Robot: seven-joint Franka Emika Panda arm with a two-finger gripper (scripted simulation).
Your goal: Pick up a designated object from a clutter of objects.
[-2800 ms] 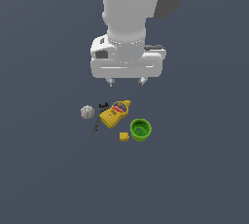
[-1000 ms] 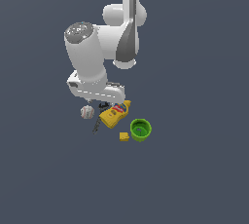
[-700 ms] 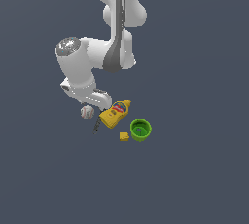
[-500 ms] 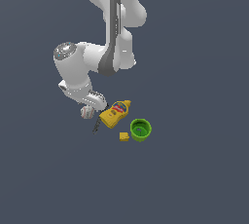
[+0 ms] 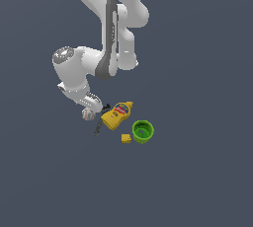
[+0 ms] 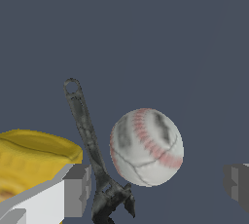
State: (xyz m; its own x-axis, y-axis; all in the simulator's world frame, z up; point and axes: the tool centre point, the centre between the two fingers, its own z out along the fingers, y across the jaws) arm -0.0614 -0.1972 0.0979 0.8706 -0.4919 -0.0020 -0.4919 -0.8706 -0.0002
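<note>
— Grey pads first, closest to my wrist camera: one finger (image 6: pixel 75 189) sits in front of the bottle (image 6: pixel 34 159), the other finger (image 6: pixel 237 181) shows only at the picture's edge. Wide gap between them, so my pincer (image 6: pixel 155 186) is spread open and holds nothing.

— Where's the ball?

— The ball (image 6: pixel 146 147) lies in that gap, nearer the bottle-side finger than the other. White, scuffed grey, red stitching curving over it. I see no pad touching it.

— And next to it?

— A dark wrench (image 6: pixel 90 152), thin, lying flat just beside the ball. Its jaw end is near the pincer and its ring end points away from the camera. It runs between the ball and the bottle. I can't tell whether the wrench touches the ball.

— What does the outside camera give you?

— The arm (image 5: pixel 79 73) bends down low over the table (image 5: pixel 197 171), with the wrist right above the ball (image 5: pixel 88 114), which peeks out at the exterior view's left end of the group. The wrench (image 5: pixel 98 126) is a dark sliver beside it. Then the bottle (image 5: pixel 116 114), on its side, cap pointing up and to the exterior view's right. Past it sits a small yellow block (image 5: pixel 126 138), and just beside that a green cup (image 5: pixel 143 131), upright, mouth open to the camera. From there the pincer's fingers are too small to read.
</note>
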